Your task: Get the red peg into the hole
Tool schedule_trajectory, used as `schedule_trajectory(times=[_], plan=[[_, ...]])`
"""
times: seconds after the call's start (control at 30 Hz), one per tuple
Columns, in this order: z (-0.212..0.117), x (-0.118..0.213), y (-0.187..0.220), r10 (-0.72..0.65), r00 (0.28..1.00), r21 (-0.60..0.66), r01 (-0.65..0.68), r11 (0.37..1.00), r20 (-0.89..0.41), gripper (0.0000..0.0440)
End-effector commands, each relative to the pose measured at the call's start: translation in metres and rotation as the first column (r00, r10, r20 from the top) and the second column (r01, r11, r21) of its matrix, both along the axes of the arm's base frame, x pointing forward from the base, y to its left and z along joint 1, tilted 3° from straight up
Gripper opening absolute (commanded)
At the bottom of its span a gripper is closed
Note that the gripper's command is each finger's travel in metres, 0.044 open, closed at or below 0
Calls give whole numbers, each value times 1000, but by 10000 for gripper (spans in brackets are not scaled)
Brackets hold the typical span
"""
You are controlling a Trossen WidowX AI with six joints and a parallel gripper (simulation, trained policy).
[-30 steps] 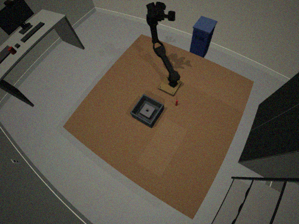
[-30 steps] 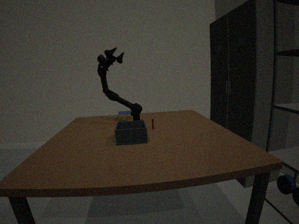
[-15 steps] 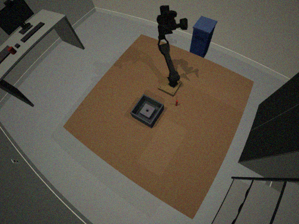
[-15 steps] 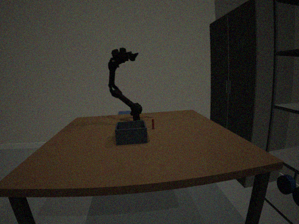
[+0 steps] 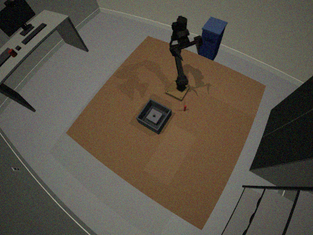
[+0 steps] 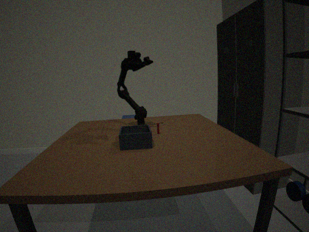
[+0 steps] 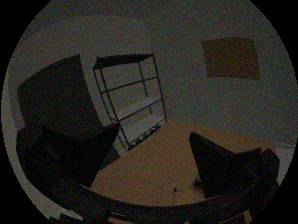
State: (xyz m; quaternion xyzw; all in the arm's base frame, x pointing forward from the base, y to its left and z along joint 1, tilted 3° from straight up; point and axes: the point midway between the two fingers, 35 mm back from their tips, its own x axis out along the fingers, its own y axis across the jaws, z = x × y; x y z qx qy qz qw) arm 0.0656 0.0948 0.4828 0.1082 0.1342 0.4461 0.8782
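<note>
With jaws spread wide and nothing between, gripper [image 5: 199, 41] [image 6: 149, 61] [image 7: 155, 131] held high above table [image 5: 174, 161] [image 6: 153, 172] [image 7: 150, 175], probably for room to turn down; red peg [image 5: 185, 108] [image 6: 158, 128] [image 7: 175, 189] upright beside open box [image 5: 158, 128] [image 6: 135, 141], outside its walls, so perhaps easy to grasp from above; plate [image 5: 150, 115] at box bottom, hole facing up, apparently to receive peg

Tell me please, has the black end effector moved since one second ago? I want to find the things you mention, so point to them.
Yes. In the top view, the black end effector [image 5: 199, 40] [image 6: 149, 61] [image 7: 155, 131] has moved right, to the near edge of the tall blue bin [image 5: 215, 26].
</note>
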Motion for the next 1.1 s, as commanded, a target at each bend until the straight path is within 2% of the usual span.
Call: schedule_trajectory(times=[0.0,0.23,0.5,0.77,1.07], plan=[[-18,13,10,-45,995,-31,42,999,-91,440],[-63,40,28,-163,943,-110,136,985,-291,440],[-118,64,40,-310,819,-219,230,948,-483,440],[-175,79,46,-455,636,-344,300,890,-623,440],[-240,83,49,-604,381,-501,341,795,-700,440]])
